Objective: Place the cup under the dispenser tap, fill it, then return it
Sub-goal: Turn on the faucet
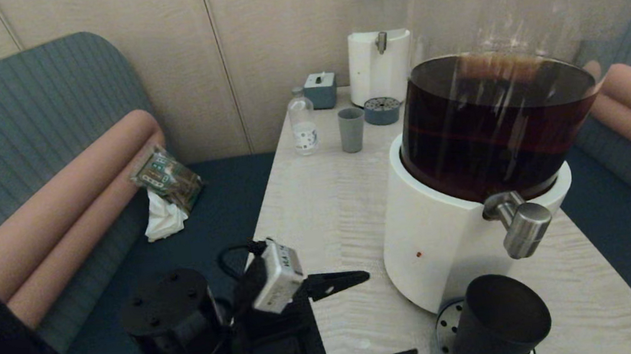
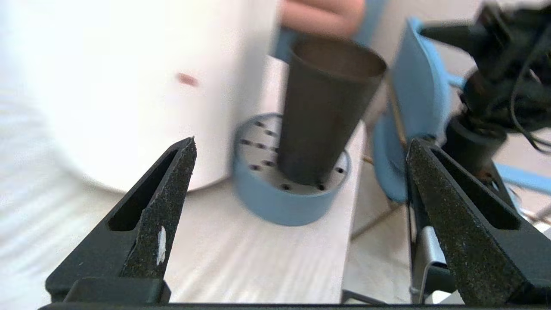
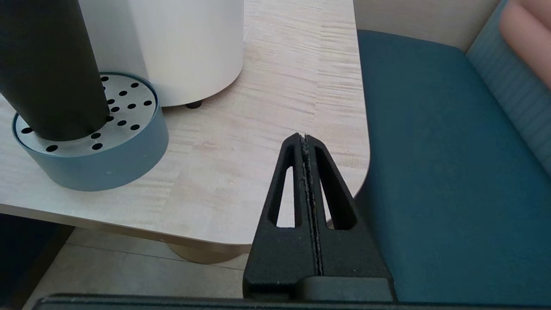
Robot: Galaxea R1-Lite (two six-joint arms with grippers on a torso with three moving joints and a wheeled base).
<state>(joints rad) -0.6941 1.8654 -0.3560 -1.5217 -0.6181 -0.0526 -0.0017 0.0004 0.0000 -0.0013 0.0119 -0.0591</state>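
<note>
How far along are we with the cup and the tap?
Placing looks done: the cup stands on the perforated drip tray below the dispenser tap. In hand: the left hand is open beside the cup, not touching it. No liquid shows in the cup, so filling and the return seem left. The right hand is shut, off the table edge.

The pale wood table [image 1: 330, 199] bears two dispensers [image 1: 464, 231], drip trays [image 3: 99, 168], a grey tumbler [image 1: 351, 129], a bottle [image 1: 303, 125] and what may be a small box [image 1: 321, 89].
</note>
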